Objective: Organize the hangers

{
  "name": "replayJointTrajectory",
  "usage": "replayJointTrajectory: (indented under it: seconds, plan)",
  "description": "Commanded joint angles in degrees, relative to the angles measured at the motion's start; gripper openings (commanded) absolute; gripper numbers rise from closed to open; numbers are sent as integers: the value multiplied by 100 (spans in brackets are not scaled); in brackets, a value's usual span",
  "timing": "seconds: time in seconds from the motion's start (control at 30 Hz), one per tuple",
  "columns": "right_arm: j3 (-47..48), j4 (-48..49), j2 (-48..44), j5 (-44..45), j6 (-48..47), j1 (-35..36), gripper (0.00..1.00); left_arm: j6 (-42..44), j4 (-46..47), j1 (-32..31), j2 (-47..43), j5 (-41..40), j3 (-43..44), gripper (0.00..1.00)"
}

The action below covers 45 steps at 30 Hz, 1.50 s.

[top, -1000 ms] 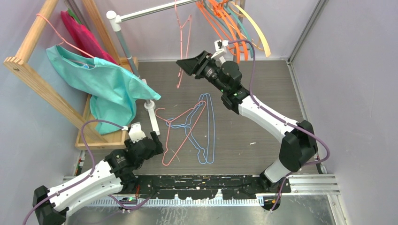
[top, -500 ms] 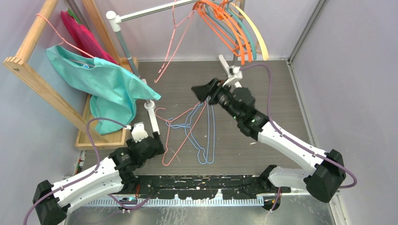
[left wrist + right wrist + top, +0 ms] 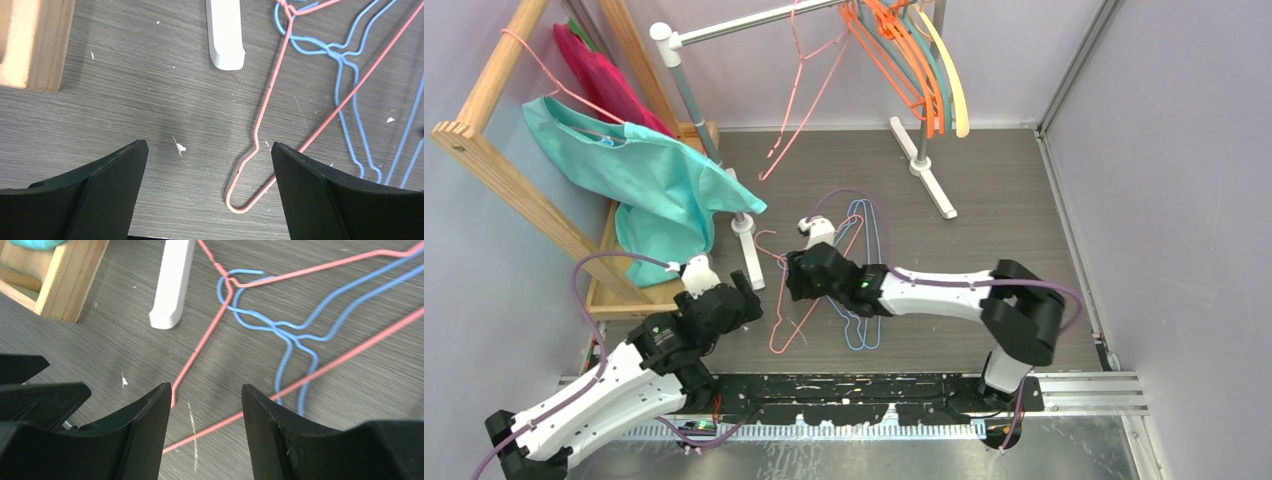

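Desk point(image 3: 1004, 200): dark wood-grain surface, both arms mounted at the near edge. L arm: the left end effector point(image 3: 210, 150) is held low over the desk w/ jaws fully apart and nothing gripped. The lower corner of the loose pink wire hanger point(image 3: 270, 90) is seen between its fingers in the wrist view; no contact is evident. The white foot point(image 3: 225, 30) of the rail stand is seen just ahead. R arm: it is stretched leftwards across the desk. The right end effector point(image 3: 206, 390) is placed directly over the loose hangers, jaws partly apart and clamped on nothing. One pink strand is seen crossing under the gap; whether it is touched cannot be told. Loose items, desk centre: the pink wire hanger is overlapped w/ the blue wire hangers point(image 3: 292, 338), tangled near the necks. Approx. two blue ones are seen; the exact no. cannot be confirmed. Hung items: on the silver rail point(image 3: 734, 23) at the rear, a second pink wire hanger point(image 3: 810, 100) is hung alone and tilted. Further right, the orange hangers point(image 3: 924, 95) are bunched together w/ a teal hanger point(image 3: 941, 85) and a cream hanger point(image 3: 957, 95) at the outer side. Rear left: a teal shirt point(image 3: 654, 180) is draped against the wooden frame point(image 3: 504, 190), its lower edge close to the left end effector.
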Motion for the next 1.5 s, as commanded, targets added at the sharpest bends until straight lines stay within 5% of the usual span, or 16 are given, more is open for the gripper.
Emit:
replayJointTrajectory:
  seconds: [0.0,0.33,0.67,0.9,1.03,1.1,1.47]
  plan:
    - [868,95,702,338,-61,287,59,-167,-513,30,-254,-144,227,98]
    - [2093,-425,2291,729,143,375,55,-33,-426,27,-402,55,154,98]
    - [2384,-636,2785,1031,205,384,53,92,-351,25,-686,71,56,98]
    - [2116,-625,2792,1453,315,378,32,100,-313,26,-662,85,44,98]
    - [2006,-676,2863,1557,385,332,10,83,-272,29,-698,129,2,98]
    - [1896,-672,2817,1542,448,299,1,61,-286,30,-725,145,-18,98]
    - [-130,530,602,1164,509,45,1,17,-346,24,-557,79,35,98]
